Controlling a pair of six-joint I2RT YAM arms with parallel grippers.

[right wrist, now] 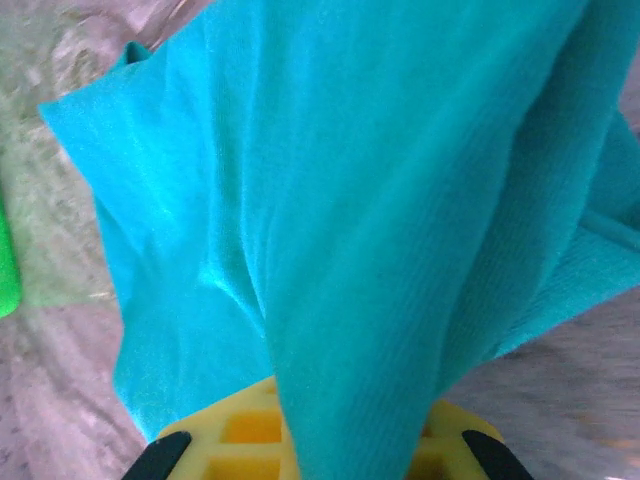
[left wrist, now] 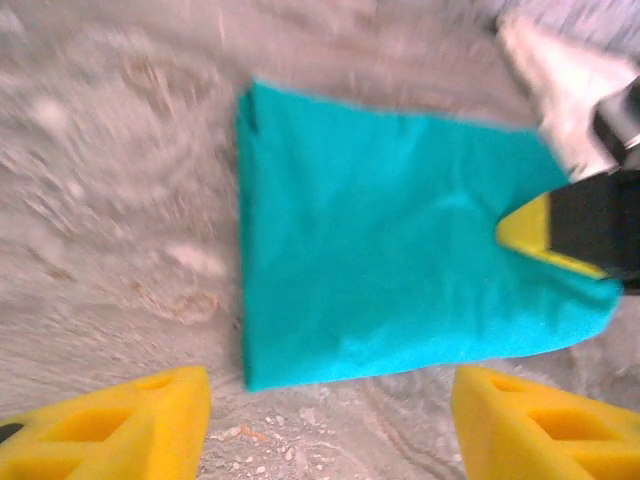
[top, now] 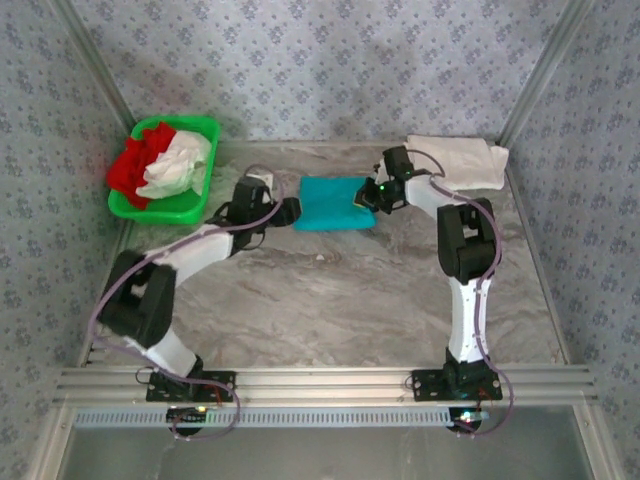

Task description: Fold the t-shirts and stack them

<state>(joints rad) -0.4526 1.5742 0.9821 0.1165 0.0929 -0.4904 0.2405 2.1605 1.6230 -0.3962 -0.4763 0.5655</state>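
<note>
Teal t-shirt, folded rectangular, one edge pinched by right claw.

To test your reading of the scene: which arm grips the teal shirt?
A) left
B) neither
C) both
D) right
D: the right jaws pinch an edge of the teal shirt, while the left jaws stand open, apart from it.

White arm links, black joints, lilac cables, yellow cut-out fingers, green wrist light
</note>
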